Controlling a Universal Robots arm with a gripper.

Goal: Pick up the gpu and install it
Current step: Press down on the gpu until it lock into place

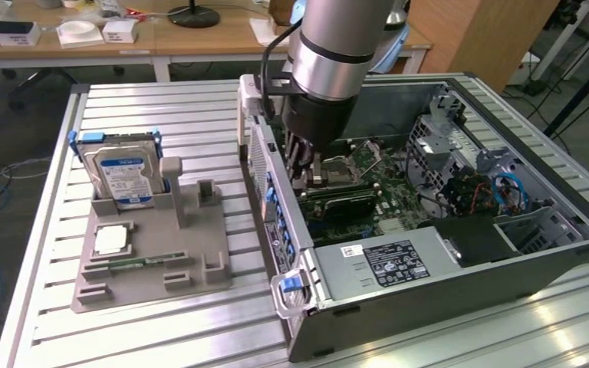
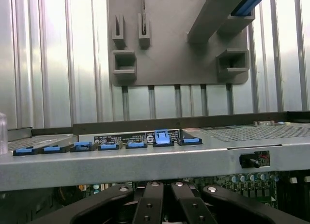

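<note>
A: What does the exterior view show of the work?

B: The gripper (image 1: 308, 165) is lowered into the open computer case (image 1: 448, 303), above the motherboard (image 1: 397, 199) and close to the case's rear wall. In the wrist view the gripper (image 2: 163, 187) has its fingers drawn fully together, and nothing shows between them.

A: And the gpu?

B: A dark, thin card standing on edge just below the fingers, taken here to be the gpu (image 1: 340, 201). It lies across the board, near the gripper on the exterior view's right. Whether the fingers touch it cannot be told.

A: Is it off the stand, then?

B: The grey holder (image 1: 151, 264) outside the case carries the hard drive (image 1: 126, 178) and smaller parts; no such card stands there.

A: Which step is this?

B: By judgement, the installing step, late in the task: the card is inside the case at the slot.

A: What does the move ahead call for?

B: Care near the row of blue clips (image 2: 162, 137) on the wall, and straight vertical travel so the card is not tilted.
</note>
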